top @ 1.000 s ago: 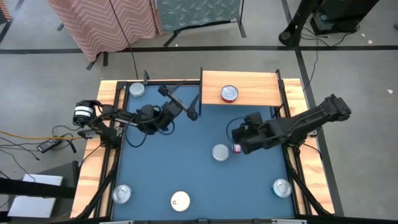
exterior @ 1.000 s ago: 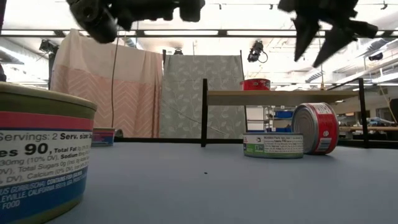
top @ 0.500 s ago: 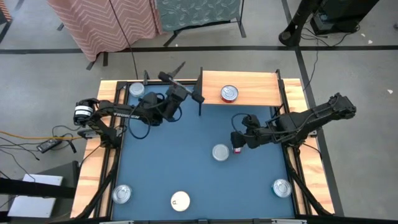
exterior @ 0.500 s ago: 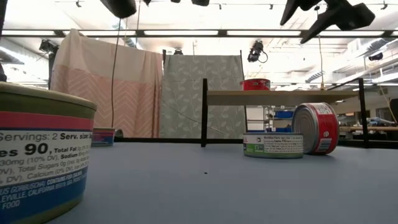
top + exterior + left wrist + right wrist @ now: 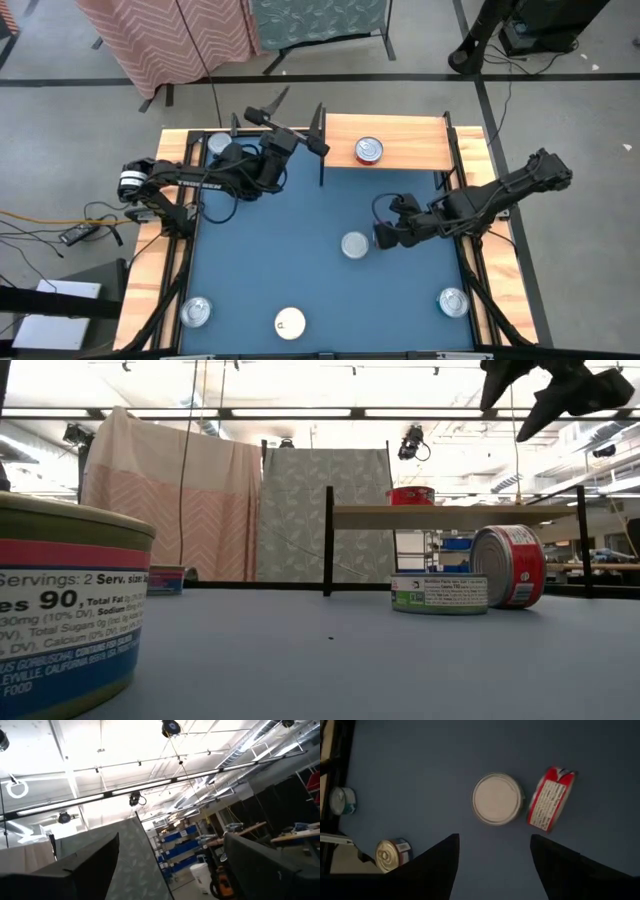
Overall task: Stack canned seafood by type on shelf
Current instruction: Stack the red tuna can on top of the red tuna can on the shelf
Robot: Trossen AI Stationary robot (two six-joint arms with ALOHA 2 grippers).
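From above, the small light-wood shelf with dark metal uprights (image 5: 385, 142) stands at the far edge of the blue table (image 5: 270, 260) and carries one round red-labelled tin with a silver lid (image 5: 369, 151), presumably the start of a stack by type. The right claw (image 5: 383, 236) hangs over the middle of the table, above a short silver-lidded tin standing flat (image 5: 354, 245) and a red-labelled tin tipped on its side (image 5: 380, 240) just beside it; that one would need righting before it can stack. The left claw (image 5: 298, 108) is raised near the shelf's left upright, out of the working lane, fingers spread wide with nothing between them. More tins wait at the table's edges: a silver one at the far left corner (image 5: 220, 144), a silver one at the near left (image 5: 197, 312), a white-lidded one (image 5: 290, 322) at the middle of the near edge and a silver one at the near right (image 5: 453, 301).

At table height, the red tin sits on the shelf plank (image 5: 450, 515), while the teal-labelled tin (image 5: 439, 593) and the tipped red tin (image 5: 508, 566) touch or nearly touch below it; the right claw is high above them.

The left wrist view shows ceiling and distant lab shelving between parted fingers (image 5: 90, 865).

The right wrist view looks straight down on both tins through well-parted, empty fingers (image 5: 432, 865), lined up, I judge, for a descent, though onto which tin is unclear.
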